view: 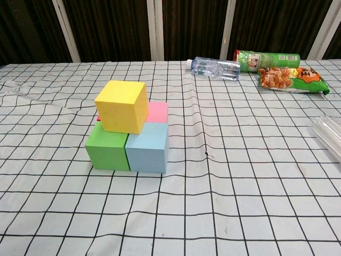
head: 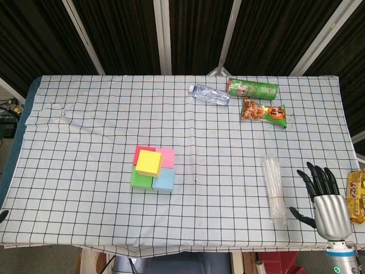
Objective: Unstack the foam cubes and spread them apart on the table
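Observation:
A yellow foam cube sits on top of a square base of cubes left of the table's centre. The base has a green cube front left, a light blue cube front right, a pink cube back right and a red cube back left, mostly hidden. My right hand hovers at the table's front right corner, fingers spread, holding nothing, far from the stack. My left hand is out of both views except for a fingertip at the head view's left edge.
A clear plastic tube bundle lies just left of my right hand. At the back right lie a water bottle, a green can and a snack bag. A yellow packet sits at the right edge.

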`<state>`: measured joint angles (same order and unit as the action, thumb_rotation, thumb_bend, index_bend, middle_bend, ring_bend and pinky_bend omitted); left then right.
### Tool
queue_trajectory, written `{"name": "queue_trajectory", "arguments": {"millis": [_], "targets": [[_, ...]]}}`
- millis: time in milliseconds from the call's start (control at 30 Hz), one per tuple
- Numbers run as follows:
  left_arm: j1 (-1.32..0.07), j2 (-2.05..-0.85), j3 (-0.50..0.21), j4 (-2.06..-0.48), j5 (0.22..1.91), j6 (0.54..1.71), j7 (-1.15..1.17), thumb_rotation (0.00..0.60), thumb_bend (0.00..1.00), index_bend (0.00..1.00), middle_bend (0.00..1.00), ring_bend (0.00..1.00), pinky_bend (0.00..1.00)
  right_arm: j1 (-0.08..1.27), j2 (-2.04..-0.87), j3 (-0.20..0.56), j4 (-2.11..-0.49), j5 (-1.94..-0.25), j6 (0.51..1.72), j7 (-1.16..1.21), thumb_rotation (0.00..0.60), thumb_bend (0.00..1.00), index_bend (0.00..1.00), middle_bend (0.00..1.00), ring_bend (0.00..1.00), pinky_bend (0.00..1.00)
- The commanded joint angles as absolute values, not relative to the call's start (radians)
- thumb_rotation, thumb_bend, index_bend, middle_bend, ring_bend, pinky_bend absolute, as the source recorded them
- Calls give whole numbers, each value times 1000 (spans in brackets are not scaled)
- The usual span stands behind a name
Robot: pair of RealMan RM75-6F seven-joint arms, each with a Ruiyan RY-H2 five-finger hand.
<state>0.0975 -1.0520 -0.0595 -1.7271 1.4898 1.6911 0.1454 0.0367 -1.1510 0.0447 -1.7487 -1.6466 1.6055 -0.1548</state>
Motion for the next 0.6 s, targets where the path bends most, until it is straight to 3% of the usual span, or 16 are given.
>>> {"name": "queue_trajectory", "arguments": {"millis": [33, 600], "targets": [[98, -1052, -60, -1727, 1490, 1693, 144, 600, 10, 28, 0, 0, 12, 37, -1151, 45, -1749, -1647, 1605, -156, 600, 59, 169, 43, 64, 0], [94, -1045, -49, -1730, 1505, 1680, 146, 600, 7, 28, 0, 0, 12, 38, -1147, 38, -1752, -1647, 1588, -162, 600, 59, 170, 43, 64, 0]]}}
